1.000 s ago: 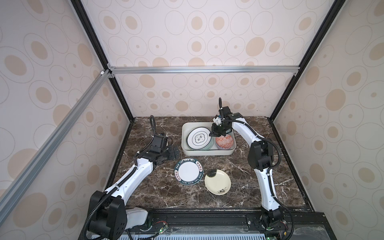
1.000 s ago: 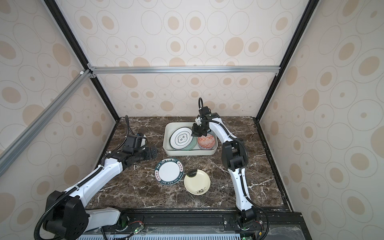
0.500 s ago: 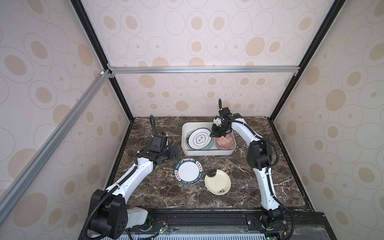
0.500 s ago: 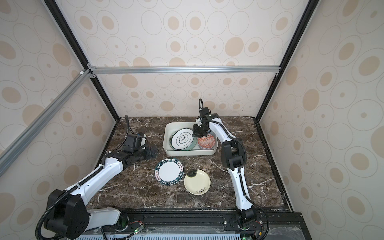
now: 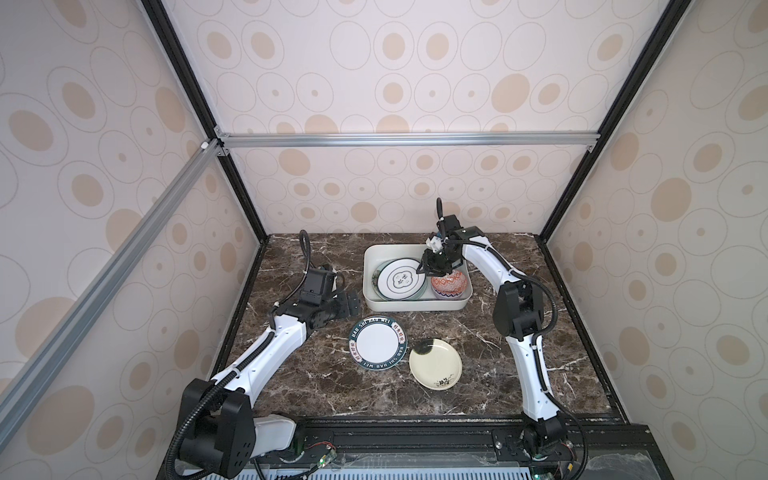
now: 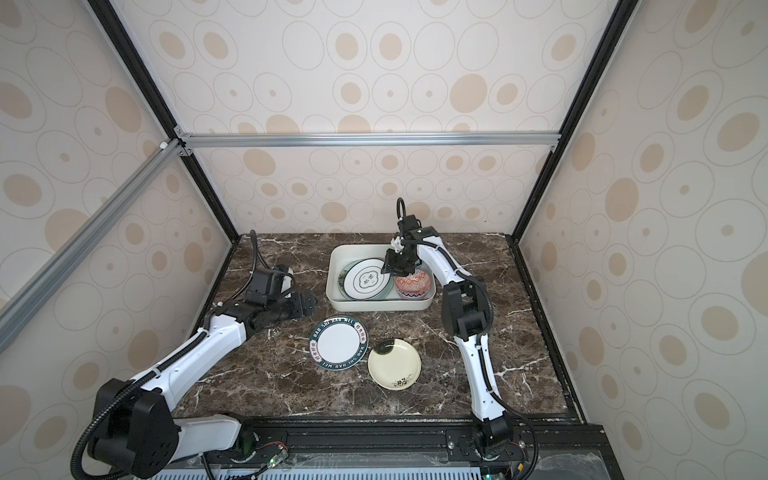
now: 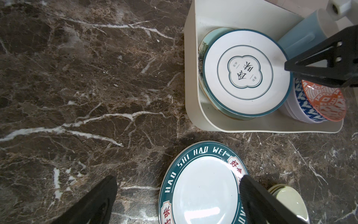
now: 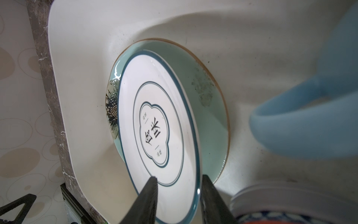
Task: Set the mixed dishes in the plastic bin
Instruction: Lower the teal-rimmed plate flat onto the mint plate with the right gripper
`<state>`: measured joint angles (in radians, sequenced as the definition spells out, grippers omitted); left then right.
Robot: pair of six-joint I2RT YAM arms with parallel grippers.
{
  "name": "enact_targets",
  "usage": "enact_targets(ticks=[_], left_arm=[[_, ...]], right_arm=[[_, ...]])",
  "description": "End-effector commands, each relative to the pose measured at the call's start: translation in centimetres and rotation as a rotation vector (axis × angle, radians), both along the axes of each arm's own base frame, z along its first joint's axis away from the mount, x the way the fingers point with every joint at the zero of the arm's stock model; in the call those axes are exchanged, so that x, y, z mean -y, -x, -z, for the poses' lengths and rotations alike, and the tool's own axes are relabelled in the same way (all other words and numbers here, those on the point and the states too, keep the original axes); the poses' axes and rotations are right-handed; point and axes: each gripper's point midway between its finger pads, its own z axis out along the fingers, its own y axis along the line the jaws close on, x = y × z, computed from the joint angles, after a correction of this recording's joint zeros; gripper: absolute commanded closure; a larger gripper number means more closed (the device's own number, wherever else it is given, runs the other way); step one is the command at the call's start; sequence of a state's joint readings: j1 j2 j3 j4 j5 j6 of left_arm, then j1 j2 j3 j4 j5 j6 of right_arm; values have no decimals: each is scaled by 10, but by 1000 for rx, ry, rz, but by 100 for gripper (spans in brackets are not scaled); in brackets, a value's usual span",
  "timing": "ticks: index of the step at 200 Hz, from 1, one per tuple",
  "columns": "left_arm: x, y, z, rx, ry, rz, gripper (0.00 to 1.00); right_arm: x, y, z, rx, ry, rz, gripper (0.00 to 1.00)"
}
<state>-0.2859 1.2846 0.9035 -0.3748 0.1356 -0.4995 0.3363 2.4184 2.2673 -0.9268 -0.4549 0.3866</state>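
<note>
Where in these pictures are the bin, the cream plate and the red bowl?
bin (image 5: 415,305): in a top view, near the back wall.
cream plate (image 5: 435,364): in a top view, centre.
red bowl (image 5: 451,286): in a top view, inside.

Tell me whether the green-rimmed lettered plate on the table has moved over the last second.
No. The lettered plate lies where it was, in the same spot beside the cream plate and in front of the plastic bin.

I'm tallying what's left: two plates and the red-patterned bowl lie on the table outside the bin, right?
No: the red-patterned bowl sits inside the plastic bin, as both top views show. Only the lettered plate and cream plate lie outside.
</note>
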Motion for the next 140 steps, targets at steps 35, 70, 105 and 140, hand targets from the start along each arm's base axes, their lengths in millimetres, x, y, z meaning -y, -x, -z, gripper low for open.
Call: enact_targets(ticks=[35, 70, 105, 140], left_arm=[[0, -1, -10, 35, 16, 12, 1], [0, 0, -12, 39, 17, 17, 1], [-1, 3, -16, 48, 17, 16, 1], [-2, 8, -14, 49, 23, 12, 1]], right_arm=[[2, -2, -29, 62, 8, -19, 60], [1, -1, -33, 70, 5, -18, 60], [2, 0, -42, 77, -7, -14, 60], [4, 11, -54, 81, -1, -21, 61]])
